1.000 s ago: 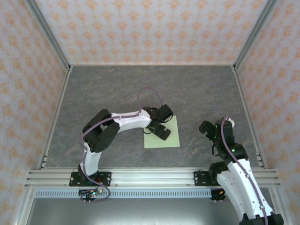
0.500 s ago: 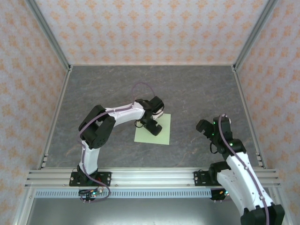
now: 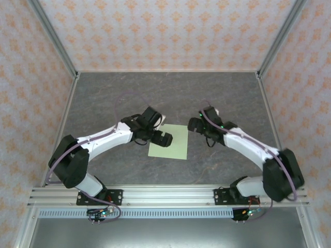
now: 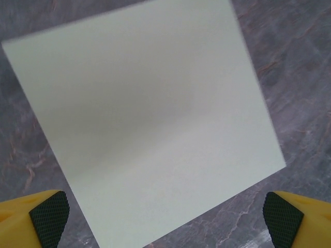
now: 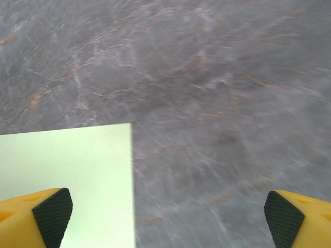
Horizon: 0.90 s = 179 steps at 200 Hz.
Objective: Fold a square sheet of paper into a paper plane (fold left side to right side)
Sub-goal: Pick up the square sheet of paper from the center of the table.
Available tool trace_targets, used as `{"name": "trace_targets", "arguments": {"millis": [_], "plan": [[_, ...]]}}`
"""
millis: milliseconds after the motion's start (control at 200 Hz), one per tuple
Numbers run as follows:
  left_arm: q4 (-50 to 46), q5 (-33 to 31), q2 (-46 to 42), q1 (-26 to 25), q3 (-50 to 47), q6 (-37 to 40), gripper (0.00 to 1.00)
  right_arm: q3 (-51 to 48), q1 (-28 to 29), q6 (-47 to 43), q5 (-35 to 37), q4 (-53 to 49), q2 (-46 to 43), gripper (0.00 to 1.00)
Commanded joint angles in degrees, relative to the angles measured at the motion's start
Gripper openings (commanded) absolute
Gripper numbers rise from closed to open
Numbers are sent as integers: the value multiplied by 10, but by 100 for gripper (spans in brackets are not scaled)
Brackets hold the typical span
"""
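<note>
Top external view: the square sheet of paper (image 3: 170, 143) lies flat on the grey marbled table (image 3: 103, 103), roughly midway between the two arms. It is unfolded and shows no crease. Being square, it has no long axis. It sits a little skewed, with its far edge nearly level with the back wall and its left edge slanting toward the near left.

The left gripper (image 3: 160, 136) is over the sheet's left edge near the far-left corner. The right gripper (image 3: 193, 124) is just beside the far-right corner, over bare table.

Left wrist view: the pale-green sheet spreads across most of the picture, turned so one corner points to the lower right. The two yellow fingers with black pads (image 4: 49, 217) stand wide apart at the bottom corners with nothing between them. They do not touch the paper.

Right wrist view: one corner of the sheet reaches in from the lower left, its edge running straight down, with marbled table beyond. This gripper's pads (image 5: 283, 219) are also spread wide and hold nothing.
</note>
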Motion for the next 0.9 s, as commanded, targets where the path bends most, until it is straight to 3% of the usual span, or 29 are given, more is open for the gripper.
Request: {"name": "trace_targets", "arguments": {"millis": [0, 350, 891], "plan": [[81, 42, -7, 12, -45, -85, 98, 55, 22, -2, 28, 42, 74, 98], [113, 55, 31, 15, -76, -128, 91, 163, 58, -1, 25, 32, 243, 96], [113, 63, 74, -1, -90, -135, 90, 168, 116, 24, -5, 28, 306, 95]]}}
